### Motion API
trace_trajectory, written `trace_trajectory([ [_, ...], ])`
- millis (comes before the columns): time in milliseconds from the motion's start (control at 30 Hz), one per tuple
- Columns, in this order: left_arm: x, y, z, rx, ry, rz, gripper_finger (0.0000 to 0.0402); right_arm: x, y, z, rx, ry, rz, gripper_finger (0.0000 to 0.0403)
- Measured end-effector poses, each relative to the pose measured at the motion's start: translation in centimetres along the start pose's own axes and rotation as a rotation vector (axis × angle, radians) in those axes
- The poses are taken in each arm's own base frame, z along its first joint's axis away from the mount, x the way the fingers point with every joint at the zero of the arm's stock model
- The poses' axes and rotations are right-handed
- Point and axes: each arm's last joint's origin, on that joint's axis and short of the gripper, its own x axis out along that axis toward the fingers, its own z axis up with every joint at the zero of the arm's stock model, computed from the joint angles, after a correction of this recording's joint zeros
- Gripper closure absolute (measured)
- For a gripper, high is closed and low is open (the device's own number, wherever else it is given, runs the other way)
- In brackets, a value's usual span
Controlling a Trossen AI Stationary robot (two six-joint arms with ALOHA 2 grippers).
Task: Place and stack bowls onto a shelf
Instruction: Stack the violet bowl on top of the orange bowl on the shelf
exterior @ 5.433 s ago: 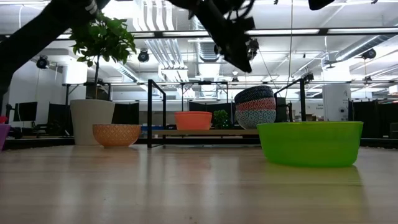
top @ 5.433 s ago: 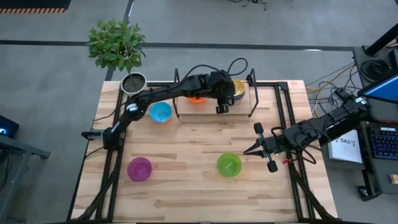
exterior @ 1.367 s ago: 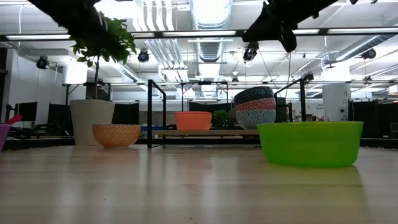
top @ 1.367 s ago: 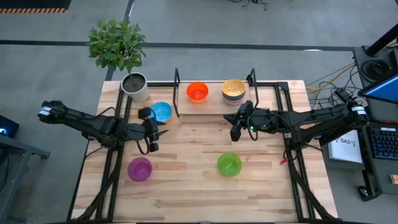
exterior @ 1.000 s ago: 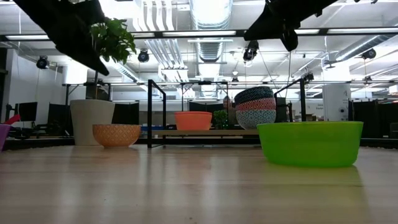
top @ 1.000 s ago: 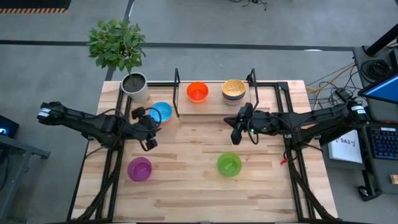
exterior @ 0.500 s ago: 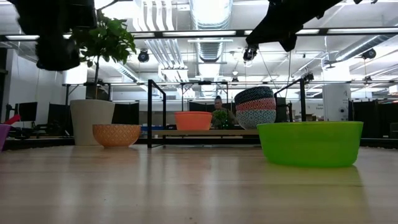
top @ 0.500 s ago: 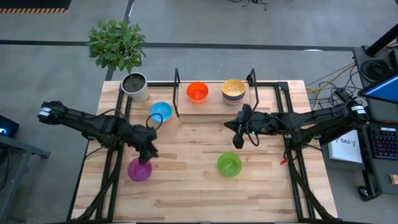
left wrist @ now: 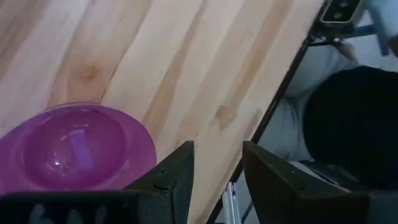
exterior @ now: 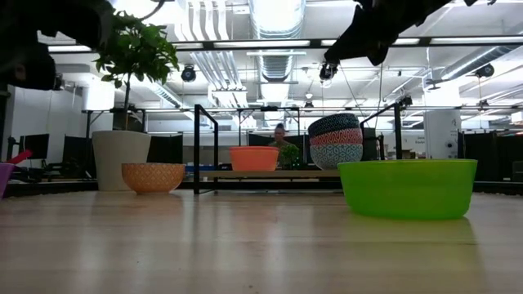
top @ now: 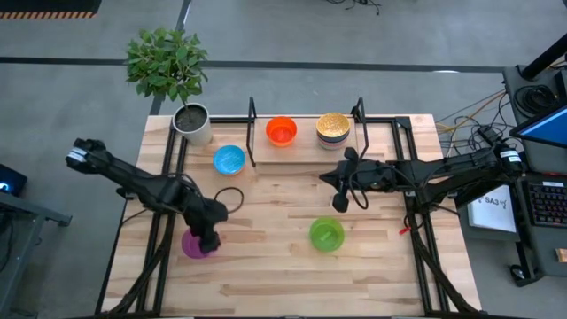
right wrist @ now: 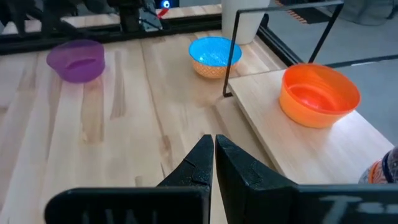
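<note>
The purple bowl (top: 193,245) (left wrist: 68,149) sits on its base near the table's near-left part. My left gripper (top: 211,237) (left wrist: 217,174) is open and hangs just above its right rim, touching nothing. The green bowl (top: 327,233) (exterior: 407,188) rests near the middle-right. My right gripper (top: 339,202) (right wrist: 213,155) is shut and hovers between the green bowl and the shelf (top: 306,152). The light blue bowl (top: 229,159) (right wrist: 214,53), orange-patterned outside (exterior: 153,176), stands left of the shelf. On the shelf stand the orange-red bowl (top: 281,131) and a stack of bowls (top: 333,126) (exterior: 335,139).
A white-grey plant pot (top: 190,120) (exterior: 120,159) stands at the far-left corner. The shelf's black wire uprights (top: 252,133) (top: 359,131) rise at each end. Bare tabletop (top: 266,204) lies between the bowls. A person shows far off in the room (exterior: 280,135).
My left gripper has swung from over the shelf toward the table's near edge and come down over the purple bowl's right rim. No bowl has moved.
</note>
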Motion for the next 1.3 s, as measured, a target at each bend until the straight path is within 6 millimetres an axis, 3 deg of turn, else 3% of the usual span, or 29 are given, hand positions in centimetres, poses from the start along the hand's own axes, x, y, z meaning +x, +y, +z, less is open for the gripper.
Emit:
trace_trajectory([
  [233, 3.4, -1.7, -0.5, -0.118, 0.048, 0.140, 0.0283, 0.0, -0.1, -0.4, -0.012, 0.039, -0.003, 0.0394],
  [400, 6.4, -0.5, -0.5, -0.274, 0.076, 0.280, 0.0283, 0.0, -0.1, -0.4, -0.031, 0.041, -0.003, 0.0394],
  [733, 9.8, 0.8, 0.4, -0.320, 0.040, 0.456, 0.0283, 0.0, -0.1, -0.4, -0.052, 0.041, -0.003, 0.0394],
  [967, 11.4, 1.4, 0.6, -0.328, 0.050, 0.514, 0.0296, 0.0, -0.1, -0.4, -0.061, 0.039, -0.002, 0.0394],
  [1200, 11.4, 0.9, 0.4, -0.306, 0.057, 0.498, 0.0388, 0.0, -0.1, -0.4, -0.061, 0.040, -0.002, 0.0394],
  [1300, 10.7, 0.2, 0.5, -0.292, 0.046, 0.477, 0.0393, 0.0, -0.1, -0.4, -0.065, 0.040, -0.002, 0.0394],
])
